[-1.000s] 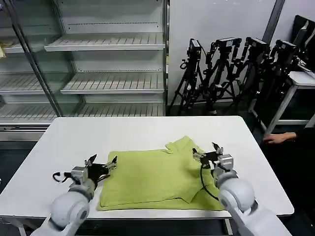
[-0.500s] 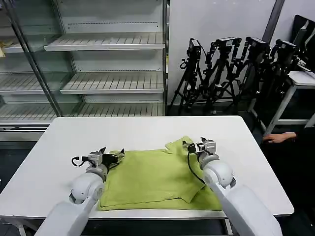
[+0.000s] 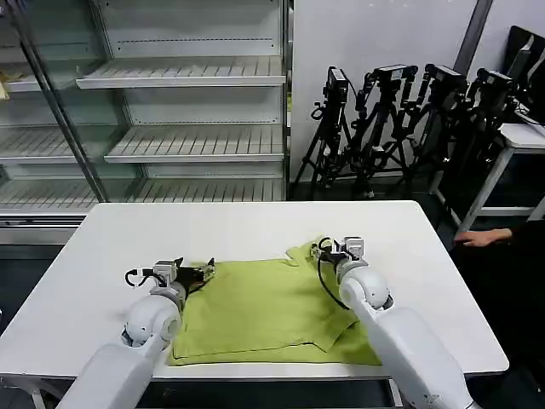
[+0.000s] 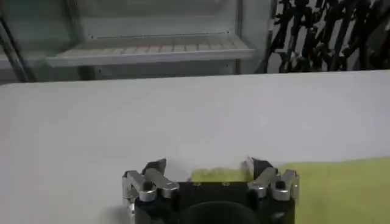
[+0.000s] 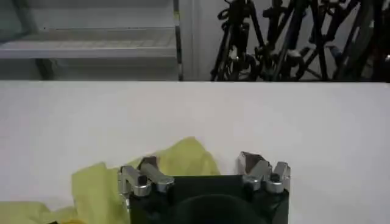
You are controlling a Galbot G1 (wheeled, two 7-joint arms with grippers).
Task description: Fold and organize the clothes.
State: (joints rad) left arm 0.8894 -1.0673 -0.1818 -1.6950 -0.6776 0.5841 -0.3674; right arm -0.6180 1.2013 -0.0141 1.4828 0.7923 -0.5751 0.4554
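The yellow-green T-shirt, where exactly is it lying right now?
In the head view the T-shirt lies flat on the white table, toward its near edge, with the left gripper at its far left corner and the right gripper at its far right sleeve.

1. Glossy white rounded arm shells, both sides.
2. Left gripper (image 3: 201, 272): black body, silver finger links with round screws, dark tips.
3. Right gripper (image 3: 332, 250): black body, silver links, same screws.
4. Black cables looped at both wrists.
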